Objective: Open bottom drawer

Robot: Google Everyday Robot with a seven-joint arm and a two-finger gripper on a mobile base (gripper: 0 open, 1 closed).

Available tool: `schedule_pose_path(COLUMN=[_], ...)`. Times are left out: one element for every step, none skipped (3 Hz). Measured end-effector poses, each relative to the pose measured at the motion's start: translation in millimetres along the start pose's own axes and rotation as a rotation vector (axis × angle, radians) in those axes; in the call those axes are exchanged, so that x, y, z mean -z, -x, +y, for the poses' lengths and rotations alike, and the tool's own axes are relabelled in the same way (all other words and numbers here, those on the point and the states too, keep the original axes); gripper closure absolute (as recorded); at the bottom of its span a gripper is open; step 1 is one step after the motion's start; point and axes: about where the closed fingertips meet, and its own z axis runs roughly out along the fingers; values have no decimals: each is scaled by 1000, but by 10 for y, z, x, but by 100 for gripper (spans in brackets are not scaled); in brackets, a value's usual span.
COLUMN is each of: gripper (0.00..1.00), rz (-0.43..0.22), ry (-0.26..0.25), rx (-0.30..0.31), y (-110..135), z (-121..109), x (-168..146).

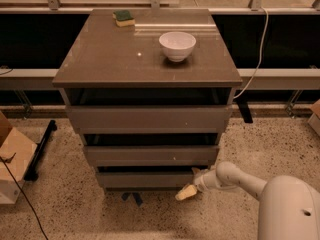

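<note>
Bottom drawer (145,179): lowest of three, just above the floor, front panel running left to right. Claw (190,183) low at the panel's right end, drawer to its left. Clenched or released: cannot tell.

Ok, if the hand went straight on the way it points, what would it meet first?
The hand, at the bottom drawer's right end, points down-left. Probably the floor under the cabinet first; depth is unclear, so it might clip the drawer's corner.
</note>
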Motion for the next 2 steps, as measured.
schedule_pose_path(gripper=[0, 2], rz=[-8, -18], ry=[17, 39], rx=[-21, -44], y=[-43, -81], z=[-141, -282], x=[-153, -325])
